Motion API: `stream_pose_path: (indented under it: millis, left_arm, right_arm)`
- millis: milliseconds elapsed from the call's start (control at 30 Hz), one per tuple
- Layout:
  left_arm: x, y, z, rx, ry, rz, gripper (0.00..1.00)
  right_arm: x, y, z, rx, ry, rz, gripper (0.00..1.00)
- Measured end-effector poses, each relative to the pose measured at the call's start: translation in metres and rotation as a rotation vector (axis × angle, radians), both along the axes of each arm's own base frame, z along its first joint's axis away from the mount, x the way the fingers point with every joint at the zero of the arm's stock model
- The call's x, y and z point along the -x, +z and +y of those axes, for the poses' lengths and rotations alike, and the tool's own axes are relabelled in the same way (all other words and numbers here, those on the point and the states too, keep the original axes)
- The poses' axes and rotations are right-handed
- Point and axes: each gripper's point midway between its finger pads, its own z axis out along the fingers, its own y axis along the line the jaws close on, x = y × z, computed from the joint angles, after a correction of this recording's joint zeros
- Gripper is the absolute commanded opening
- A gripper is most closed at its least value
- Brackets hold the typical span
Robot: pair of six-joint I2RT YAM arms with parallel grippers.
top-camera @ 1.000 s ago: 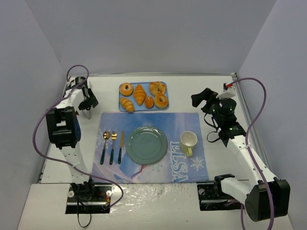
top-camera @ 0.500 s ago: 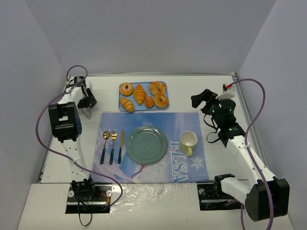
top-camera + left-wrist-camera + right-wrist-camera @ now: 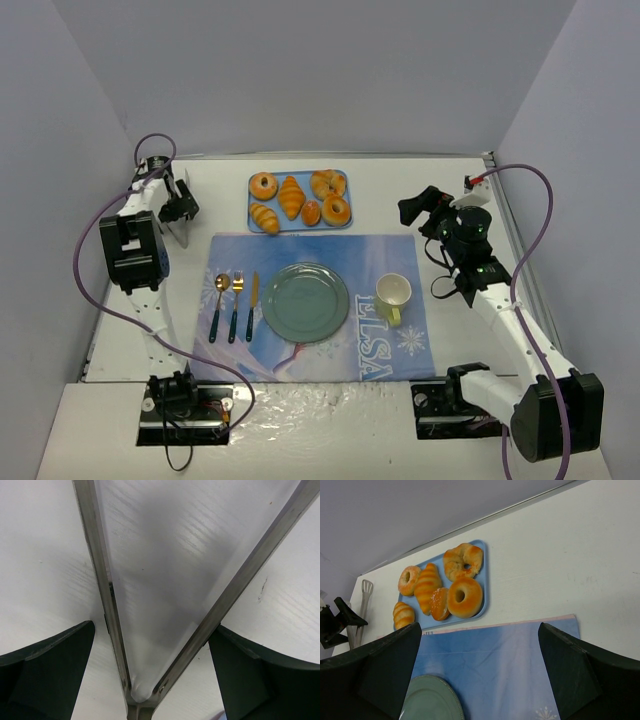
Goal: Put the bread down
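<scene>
The bread [image 3: 265, 217] is a small golden ridged roll at the near left corner of the blue tray [image 3: 340, 225]; it also shows in the right wrist view [image 3: 403, 615]. The green plate [image 3: 305, 301] lies on the blue placemat. My left gripper [image 3: 178, 210] is at the far left of the table, open, its jaws on either side of metal tongs [image 3: 102, 600]; in its wrist view the gripper [image 3: 150, 680] straddles the tongs near their hinge. My right gripper [image 3: 415, 208] is open and empty, above the table right of the tray; its wrist view [image 3: 480, 675] looks over the mat.
The tray also holds a larger orange croissant [image 3: 291, 196], ring doughnuts [image 3: 263, 185] and a small bun [image 3: 311, 213]. A spoon, fork and knife [image 3: 236, 305] lie left of the plate, a yellow mug [image 3: 393, 294] to its right. Grey walls close in the table.
My left arm has shifted a little toward the far left corner, staying over the tongs. The right arm and the bread have not moved.
</scene>
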Motion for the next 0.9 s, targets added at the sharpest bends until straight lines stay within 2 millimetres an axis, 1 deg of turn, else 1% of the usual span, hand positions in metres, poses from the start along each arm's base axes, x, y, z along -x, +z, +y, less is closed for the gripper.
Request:
stream_pose_path:
  millis: [33,100,467,667,800,900]
  left_arm:
    - [-0.001,0.0,0.0,0.009,-0.002,-0.003,0.89]
    - [-0.003,-0.001,-0.002,0.024,-0.008,-0.009,0.81]
    - [-0.007,-0.002,-0.001,0.027,-0.009,-0.027,0.53]
    - [-0.008,-0.001,-0.002,0.032,-0.012,-0.032,0.46]
    - [-0.01,0.0,-0.006,0.044,-0.021,-0.039,0.45]
    - [-0.01,0.002,-0.014,0.064,-0.034,-0.043,0.45]
  right_arm:
    - [0.0,0.0,0.0,0.0,0.0,0.0,1.0]
    - [0.0,0.0,0.0,0.0,0.0,0.0,1.0]
    - [0.001,0.004,0.0,-0.002,0.0,-0.011,1.0]
    - [0.003,0.006,0.0,-0.004,0.0,-0.018,1.0]
    - [0.003,0.007,0.0,-0.005,0.0,-0.02,1.0]
    - [0.004,0.008,-0.001,-0.007,-0.001,-0.022,1.0]
